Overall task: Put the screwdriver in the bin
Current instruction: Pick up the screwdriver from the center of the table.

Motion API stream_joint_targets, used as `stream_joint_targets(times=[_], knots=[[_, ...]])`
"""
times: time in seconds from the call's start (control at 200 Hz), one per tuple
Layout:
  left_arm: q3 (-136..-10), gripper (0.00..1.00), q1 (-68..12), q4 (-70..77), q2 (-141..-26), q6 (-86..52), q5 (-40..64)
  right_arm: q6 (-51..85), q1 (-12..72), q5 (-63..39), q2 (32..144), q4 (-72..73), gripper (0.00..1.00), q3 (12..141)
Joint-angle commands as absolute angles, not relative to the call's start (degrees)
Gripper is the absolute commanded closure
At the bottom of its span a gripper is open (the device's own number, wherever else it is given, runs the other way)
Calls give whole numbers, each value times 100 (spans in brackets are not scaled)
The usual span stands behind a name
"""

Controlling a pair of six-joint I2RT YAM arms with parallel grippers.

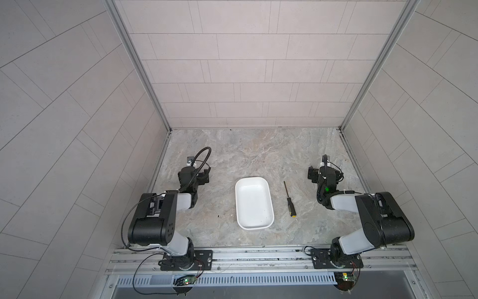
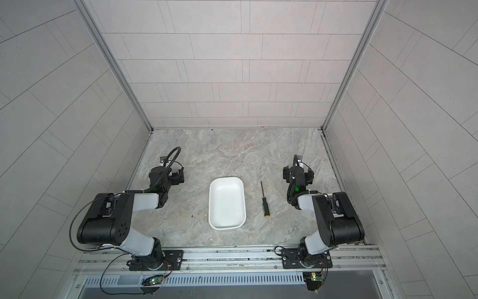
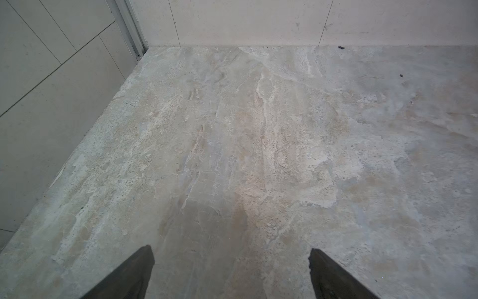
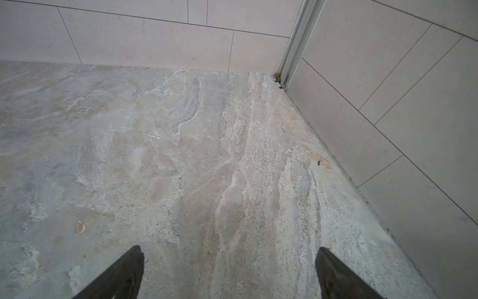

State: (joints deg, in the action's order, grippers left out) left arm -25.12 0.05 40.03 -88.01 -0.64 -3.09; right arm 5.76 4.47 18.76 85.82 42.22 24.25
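The screwdriver (image 1: 289, 199) (image 2: 264, 199) lies flat on the marble tabletop, thin shaft toward the back wall, black-and-yellow handle toward the front. Just left of it, a small gap away, stands the white bin (image 1: 253, 204) (image 2: 227, 204), which is empty. My left gripper (image 1: 198, 172) (image 3: 230, 252) hovers left of the bin, open, with only bare marble between its fingers. To the right of the screwdriver and slightly further back, my right gripper (image 1: 323, 170) (image 4: 230, 251) is also open and holds nothing. Neither wrist view shows the screwdriver or the bin.
Tiled walls close the table on the left, back and right, with metal corner posts (image 1: 139, 67). An aluminium rail (image 1: 258, 256) carrying both arm bases runs along the front edge. A small dark speck (image 1: 218, 215) lies left of the bin.
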Motion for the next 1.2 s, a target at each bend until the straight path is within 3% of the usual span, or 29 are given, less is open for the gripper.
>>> stream_joint_targets(times=[0.0,0.515,0.571,0.611,0.706,0.941,1.196], knots=[[-2610,0,-19,4061,-8786,-125,-343,519,466,1978,8640,4271,1,2393],[-2604,0,-23,4083,-8745,-135,-335,519,464,1970,8631,4273,1,2399],[-2934,0,-25,3378,-8533,-152,-335,516,466,1979,8623,4285,1,2384],[-3526,0,-23,2031,-8273,-242,-408,432,471,2013,8588,4303,1,2411],[-4716,0,-31,15,-8080,-552,-531,518,483,2013,8083,2218,1,3398],[-4660,0,-420,-611,-7508,-1578,371,935,525,803,7901,-1994,6,5777],[-4012,0,-1347,-1290,-6478,-1783,285,1480,1317,274,7708,-4023,9,6173]])
